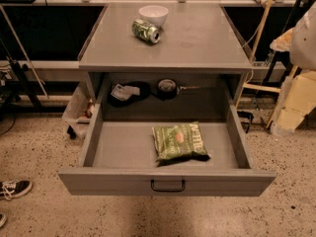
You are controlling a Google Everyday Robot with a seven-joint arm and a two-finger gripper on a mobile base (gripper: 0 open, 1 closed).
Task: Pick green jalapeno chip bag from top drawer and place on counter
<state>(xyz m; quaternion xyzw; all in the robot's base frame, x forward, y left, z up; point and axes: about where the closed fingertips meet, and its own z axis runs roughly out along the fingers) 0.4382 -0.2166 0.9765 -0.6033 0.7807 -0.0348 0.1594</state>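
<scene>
Nearest sits the top drawer (123, 147), pulled open, black handle (168, 185) forward. I cannot tell the gripper's state or its bearing to the green jalapeno chip bag (178, 141), which lies flat right of centre, long axis roughly crosswise. Above and behind, the counter (207, 38) holds a can (146, 31) and a bowl (153, 15); speckled floor surrounds.

The green jalapeno chip bag (178, 141) is crinkly, glossy film. The top drawer (98, 181) and the surface (197, 38) look matt, smooth gray; the handle (168, 189) is black metal. The can (146, 31) gleams; the bowl (153, 15) is smooth white. The claw I cannot make out.
</scene>
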